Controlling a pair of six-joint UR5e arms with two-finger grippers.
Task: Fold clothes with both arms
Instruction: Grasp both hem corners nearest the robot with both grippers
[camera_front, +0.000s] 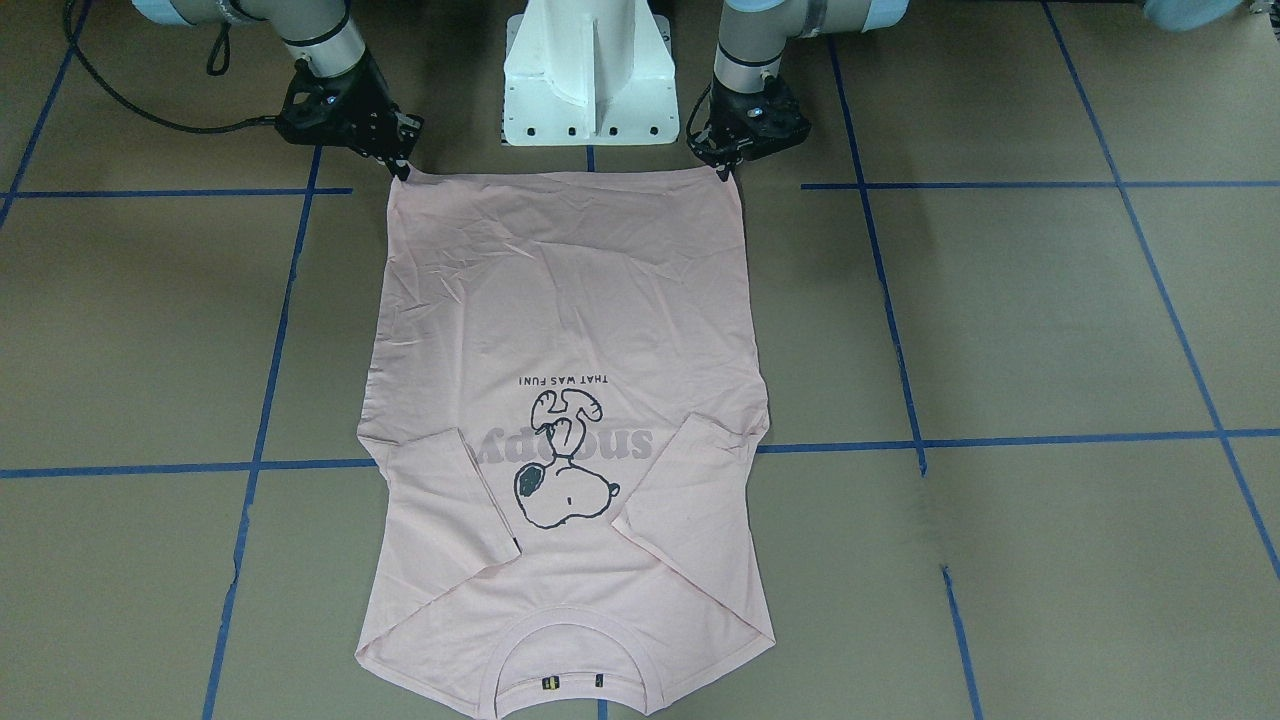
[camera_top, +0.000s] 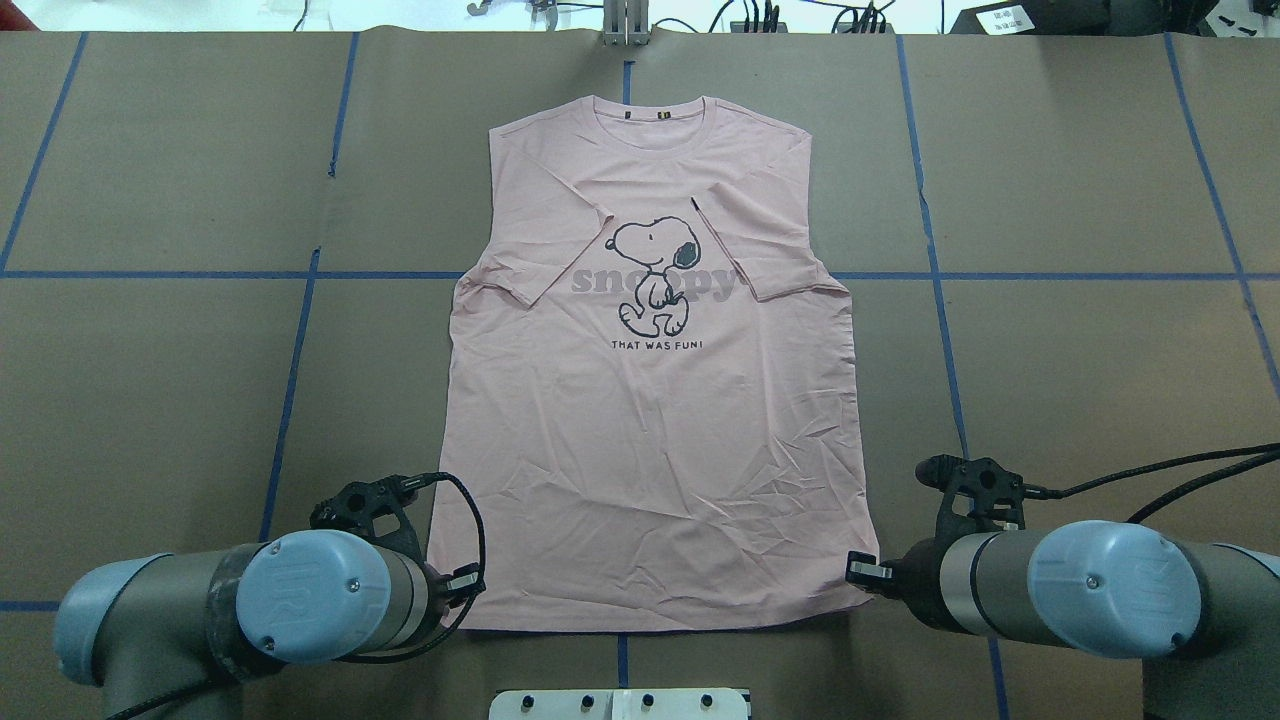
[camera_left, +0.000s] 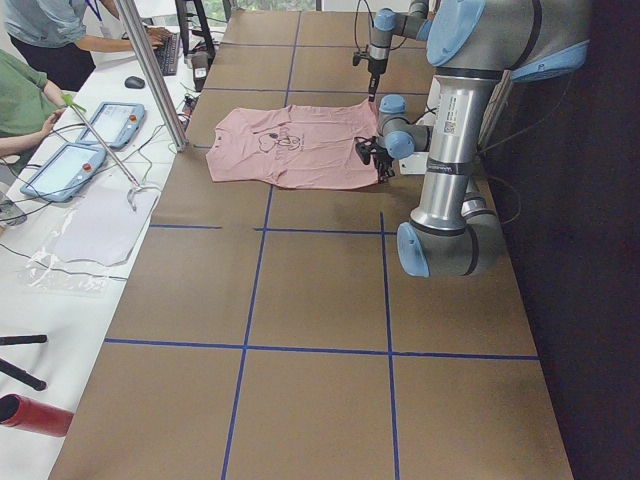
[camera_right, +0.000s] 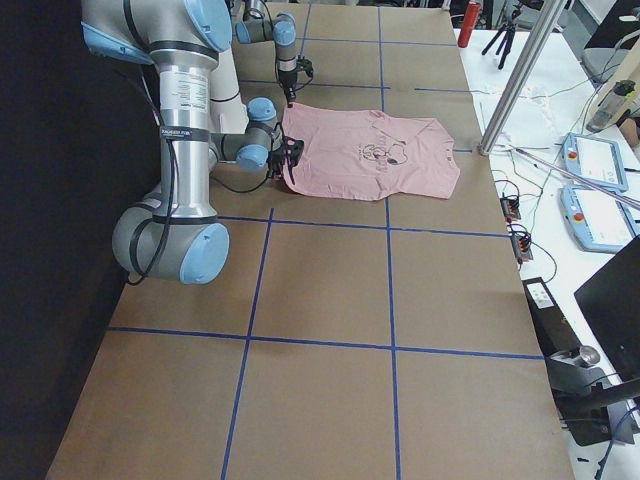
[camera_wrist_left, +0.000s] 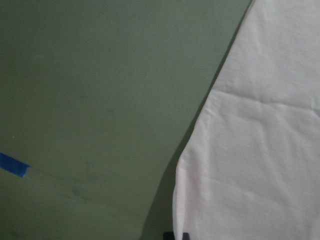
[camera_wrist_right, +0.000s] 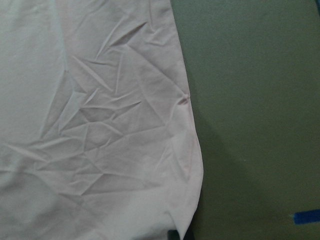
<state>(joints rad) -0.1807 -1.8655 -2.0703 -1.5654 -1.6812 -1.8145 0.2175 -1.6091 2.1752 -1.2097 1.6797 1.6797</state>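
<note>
Take the overhead view as the dial, with 12 o'clock pointing away from the robot. Nearest the base, the left arm (camera_top: 300, 595) reaches in at about 7 o'clock of the T-shirt (camera_top: 650, 450) and the right arm (camera_top: 1100, 590) at about 5 o'clock, each at its own hem corner. The fingertips are small in the front view and barely show in the wrist views. Even so, both sets of jaws seem closed on the cloth, since the left hem corner (camera_front: 728, 176) and the right hem corner (camera_front: 404, 176) are drawn up into little peaks under them.

The garment lies flat on the worktop (camera_top: 150, 400), print side up. Its long axis runs straight from 6 to 12 o'clock, so the hem (camera_top: 650, 628) is the near edge, square to the robot and spanning the gap between the two arms. Beyond the hem comes the wrinkled lower body, then the Snoopy drawing (camera_top: 655, 270). The two sleeves (camera_top: 540, 250) are already turned inward over the chest, one from 9 o'clock and one from 3 o'clock. The collar (camera_top: 655, 125) lies farthest off, at 12 o'clock.

Neither arm is the nearer, because both sit level at the hem line. I judge that the fold turns on this: the held edge has to travel along the long axis towards 12 o'clock, both corners together, to land on the collar end
</note>
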